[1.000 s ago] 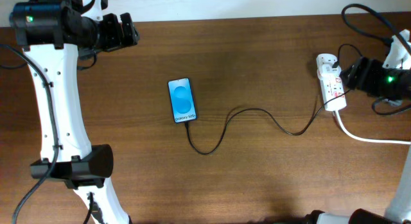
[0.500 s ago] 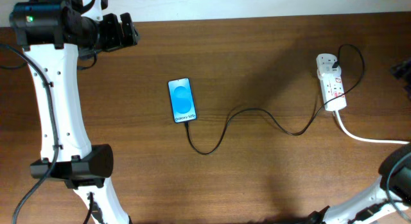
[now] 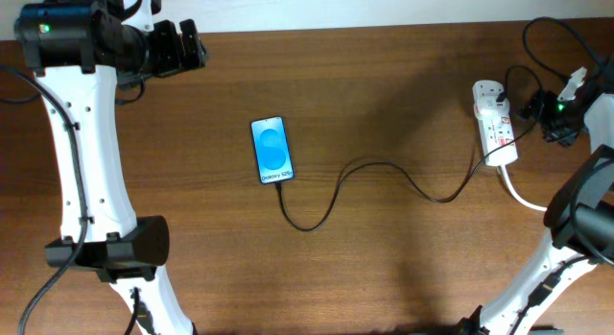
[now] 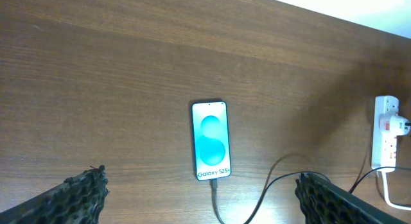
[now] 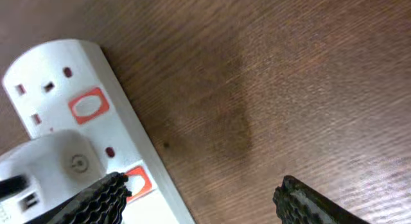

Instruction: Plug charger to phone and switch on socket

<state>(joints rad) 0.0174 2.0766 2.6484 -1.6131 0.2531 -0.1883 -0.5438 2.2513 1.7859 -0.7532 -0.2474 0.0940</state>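
Two white robot arms rose from the near edge of the dark brown wooden table point(image 3: 384, 258), the left arm point(image 3: 82, 181) along the left side and the right arm point(image 3: 576, 210) at the right. Just beyond them the long thin black charger cable point(image 3: 384, 168) lay in loose curves across the middle of the table, and its small tip met the near short edge of the black-edged smartphone with the bright blue screen point(image 3: 271, 150). The phone lay flat, face up, left of centre, lit and showing "Galaxy S25+" in the left wrist view point(image 4: 210, 140). To the right, the cable ran up to a white plug point(image 5: 51, 166) seated in the elongated white power strip with orange-red switches point(image 3: 494, 124), which lay lengthwise near the right edge. A thick white cord point(image 3: 537, 203) left the strip's near end and curved off to the right. The right gripper point(image 3: 531, 107) hung just beside the strip's right flank with its jaws spread wide and nothing between them. In the right wrist view one fingertip point(image 5: 109, 192) lay over the strip's edge beside a switch; contact could not be told, nor could the switch positions. Farthest away, at the back left corner, the left gripper point(image 3: 199, 47) was well apart from the phone, its fingers spread and empty.
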